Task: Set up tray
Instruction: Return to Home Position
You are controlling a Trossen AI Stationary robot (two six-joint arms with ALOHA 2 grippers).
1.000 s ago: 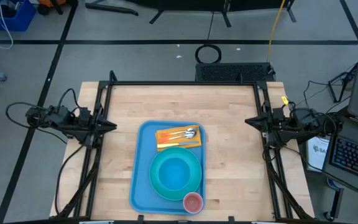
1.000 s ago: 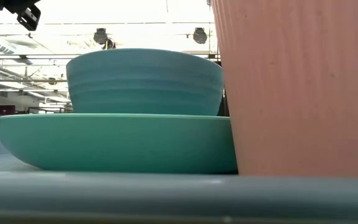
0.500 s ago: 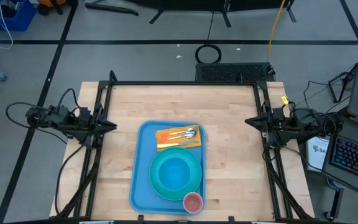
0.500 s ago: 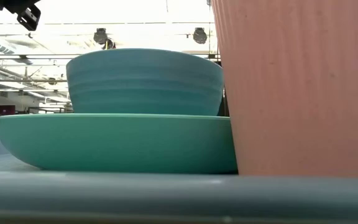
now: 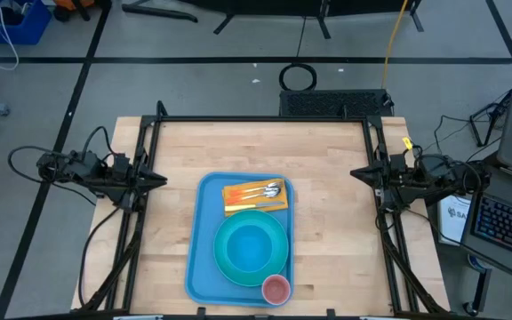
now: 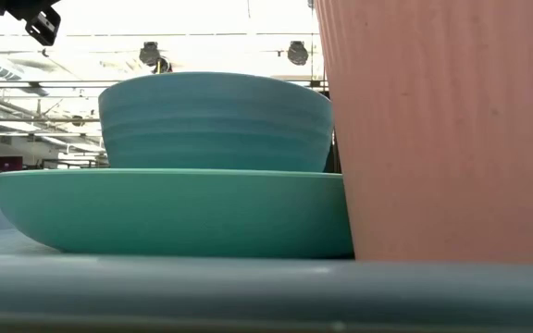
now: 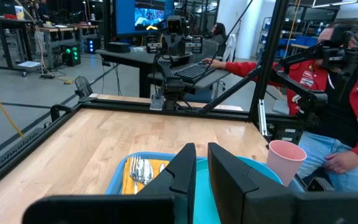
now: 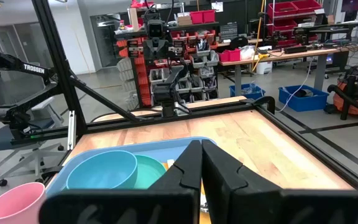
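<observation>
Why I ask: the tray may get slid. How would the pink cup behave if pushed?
Probably tippy: the cup stands upright and tall, narrowing toward its base. It looks like empty ribbed plastic, so likely light and stiff, not fragile. It sits at a corner of the tray beside the plate, so a shove might knock it against either.

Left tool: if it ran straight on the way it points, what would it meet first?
Likely the right tool opposite: the left tool points across, seemingly above the tray; height unclear.
</observation>
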